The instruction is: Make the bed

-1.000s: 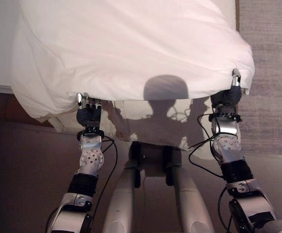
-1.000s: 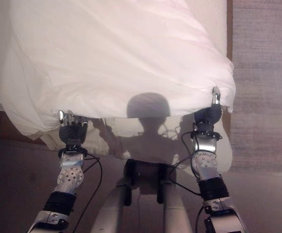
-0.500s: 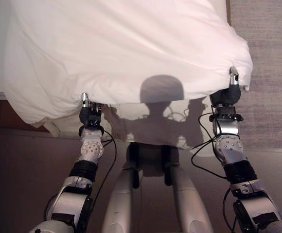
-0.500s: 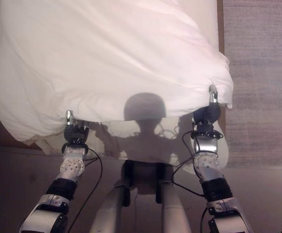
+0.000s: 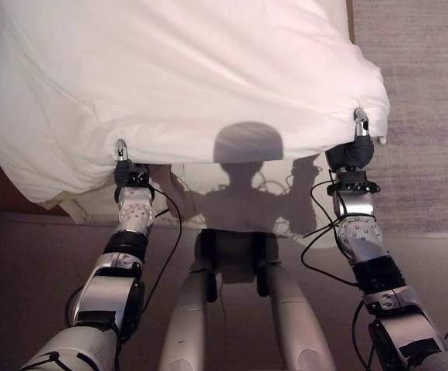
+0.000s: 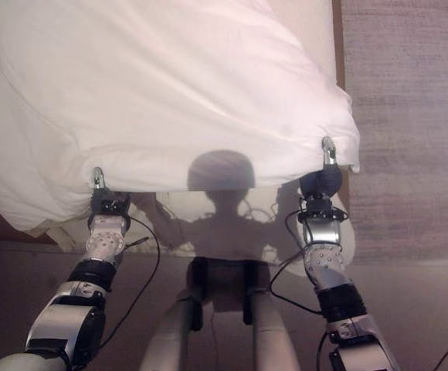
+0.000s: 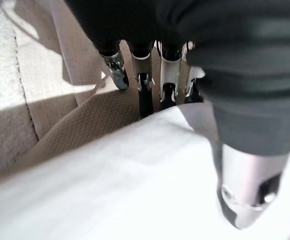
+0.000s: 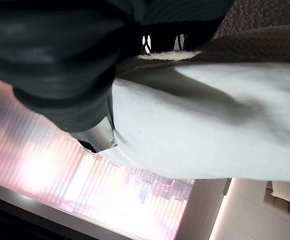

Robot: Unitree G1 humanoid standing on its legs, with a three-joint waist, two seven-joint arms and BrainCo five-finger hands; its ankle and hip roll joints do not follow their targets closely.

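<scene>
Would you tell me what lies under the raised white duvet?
Below the white duvet edge held by right hand, a beige mattress strip shows; the rest is covered.

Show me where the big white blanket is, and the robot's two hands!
white blanket (image 5: pixel 185 69), left eye view, middle of its top side.
left hand (image 5: pixel 121 166), left eye view, the dark cover by the hem.
right hand (image 5: pixel 353 151), left eye view, its dark back.

Bedroom, domestic. Bed (image 5: pixel 232 197) with cream fitted base directly ahead of both hands; white duvet (image 5: pixel 185 77) spread over it, billowing beyond the left hand (image 5: pixel 123 171) and right hand (image 5: pixel 353 151). Grey woven carpet (image 5: pixel 432 116) on the floor outside the right hand. Dark wooden flooring (image 5: pixel 23 263) below and outside the left hand. Beige ribbed mattress fabric (image 7: pixel 60 125) just past the left hand's fingers.
</scene>
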